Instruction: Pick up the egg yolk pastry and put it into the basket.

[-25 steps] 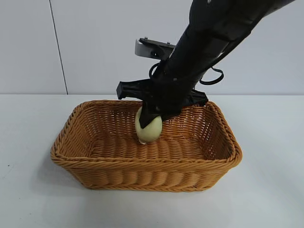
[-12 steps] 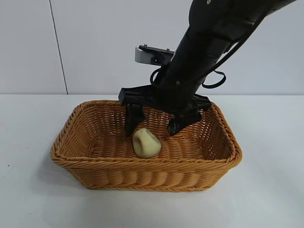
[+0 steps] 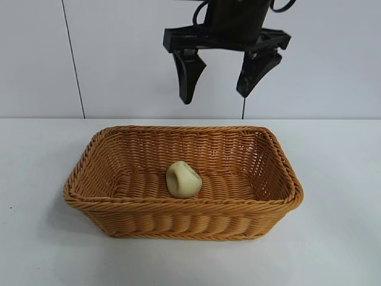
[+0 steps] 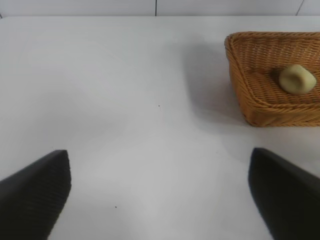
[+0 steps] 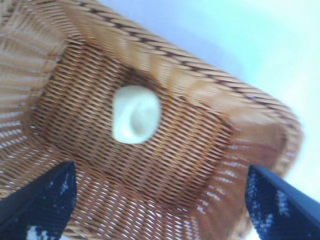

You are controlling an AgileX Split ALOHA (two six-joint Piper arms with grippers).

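Observation:
The egg yolk pastry [image 3: 183, 179], a small pale cream-yellow lump with a dented top, lies on the floor of the orange-brown wicker basket [image 3: 95, 199], near its middle. It also shows in the right wrist view [image 5: 135, 114] and the left wrist view [image 4: 297, 79]. My right gripper [image 3: 218, 94] hangs open and empty well above the basket's back rim. My left gripper [image 4: 159, 165] is open and empty over the bare table, well away from the basket [image 4: 252, 107].
The white table [image 3: 41, 238] spreads round the basket on all sides. A pale wall with a dark vertical seam [image 3: 71, 59] stands behind.
My right gripper opened, let the pastry go onto the basket floor, and rose well above the basket. The pastry has stayed where it landed.

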